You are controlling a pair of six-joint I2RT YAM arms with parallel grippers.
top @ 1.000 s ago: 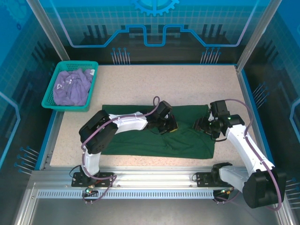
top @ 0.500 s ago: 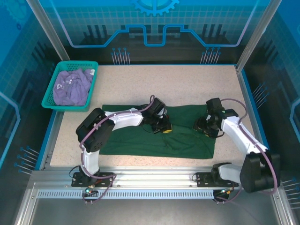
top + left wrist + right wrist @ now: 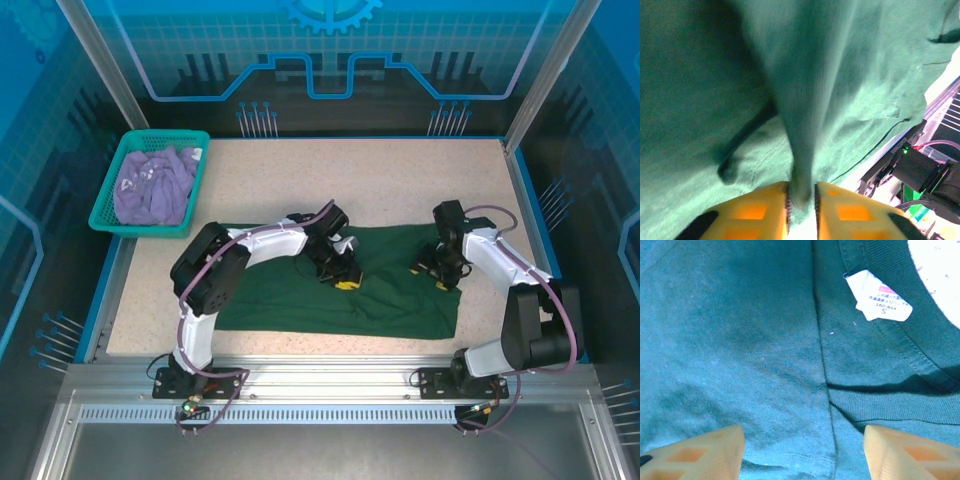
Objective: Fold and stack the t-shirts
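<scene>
Green t-shirt point(image 3: 395, 300) flat on surface point(image 3: 400, 180), long axis left–right. Left gripper point(image 3: 344, 283) mid-shirt, pinching a ridge of cloth; right gripper point(image 3: 442, 281) spread over the collar end — nearer the neck. Purple t-shirt point(image 3: 152, 186) in basket point(image 3: 108, 218).

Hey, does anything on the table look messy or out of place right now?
Nothing is spilled or damaged. The lavender t-shirt sits crumpled in the teal basket at the far left, unfolded. On the green t-shirt, a ridge of cloth stands pinched up in the left gripper, so it does not lie flat there.
</scene>
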